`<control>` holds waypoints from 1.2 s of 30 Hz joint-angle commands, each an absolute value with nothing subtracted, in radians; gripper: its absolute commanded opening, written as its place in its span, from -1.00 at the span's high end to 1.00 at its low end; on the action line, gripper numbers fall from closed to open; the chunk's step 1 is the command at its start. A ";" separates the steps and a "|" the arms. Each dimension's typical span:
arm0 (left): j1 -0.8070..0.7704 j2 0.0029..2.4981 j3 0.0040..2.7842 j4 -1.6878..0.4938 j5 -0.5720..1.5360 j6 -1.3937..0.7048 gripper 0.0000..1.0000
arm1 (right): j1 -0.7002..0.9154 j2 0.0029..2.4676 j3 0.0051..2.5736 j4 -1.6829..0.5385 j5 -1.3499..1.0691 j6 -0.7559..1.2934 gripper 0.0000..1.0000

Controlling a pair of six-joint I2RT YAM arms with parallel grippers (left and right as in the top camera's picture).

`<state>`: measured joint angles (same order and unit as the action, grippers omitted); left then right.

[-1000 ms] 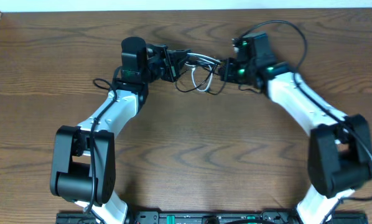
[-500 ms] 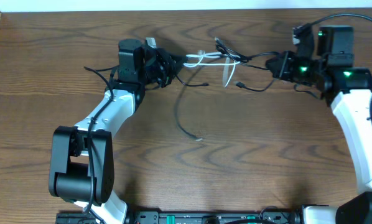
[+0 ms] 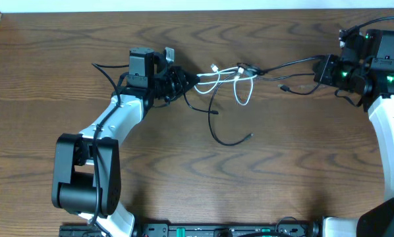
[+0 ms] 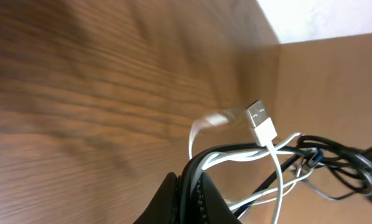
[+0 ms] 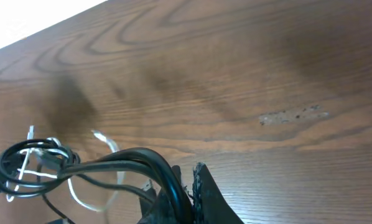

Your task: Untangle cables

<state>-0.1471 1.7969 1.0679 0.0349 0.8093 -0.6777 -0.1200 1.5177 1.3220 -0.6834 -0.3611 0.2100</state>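
The left gripper (image 3: 181,80), in the upper left of the overhead view, is clamped on the white cable (image 4: 261,122), with black strands pinched alongside it. The right gripper (image 3: 323,70), at the upper right edge, is closed on the black cable (image 3: 217,135), which runs taut between them. The knot hangs in the upper middle, and a black tail curls down onto the table (image 3: 197,191).
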 commanded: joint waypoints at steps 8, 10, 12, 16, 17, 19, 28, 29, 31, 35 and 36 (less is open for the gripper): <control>-0.160 1.785 1.073 -0.117 0.656 -0.417 0.86 | -0.067 1.556 1.328 -0.677 -0.337 0.154 0.98; -0.184 1.774 1.079 -0.178 0.566 -0.382 0.87 | -0.044 1.569 1.328 -0.677 -0.342 0.137 0.98; -0.209 1.757 1.090 -0.244 0.456 -0.352 0.85 | -0.025 1.578 1.328 -0.677 -0.352 0.118 0.98; -0.250 1.706 1.115 -0.350 0.292 -0.344 0.85 | 0.000 1.589 1.328 -0.676 -0.354 0.114 0.98; -0.257 1.690 1.118 -0.364 0.278 -0.344 0.85 | 0.003 1.591 1.328 -0.675 -0.359 0.114 0.98; -0.269 1.652 1.119 -0.382 0.276 -0.345 0.85 | 0.012 1.591 1.328 -0.674 -0.360 0.114 0.98; -0.389 1.429 1.119 -0.411 0.275 -0.411 0.36 | 0.021 1.591 1.328 -0.667 -0.401 0.115 0.98; -0.398 1.422 1.119 -0.403 0.275 -0.417 0.30 | 0.022 1.591 1.328 -0.666 -0.404 0.115 0.98; -0.412 1.420 1.119 -0.392 0.264 -0.422 0.28 | 0.023 1.591 1.328 -0.666 -0.403 0.115 0.98; -0.411 1.431 1.119 -0.410 0.187 -0.458 0.23 | 0.023 1.591 1.328 -0.671 -0.403 0.114 0.98; -0.410 1.433 1.119 -0.408 0.186 -0.458 0.21 | 0.023 1.591 1.328 -0.673 -0.403 0.114 0.98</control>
<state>-0.4141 1.4220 1.1049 -0.4049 0.2485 -0.4301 0.0181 1.5906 1.3209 -0.6704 -0.3859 0.1246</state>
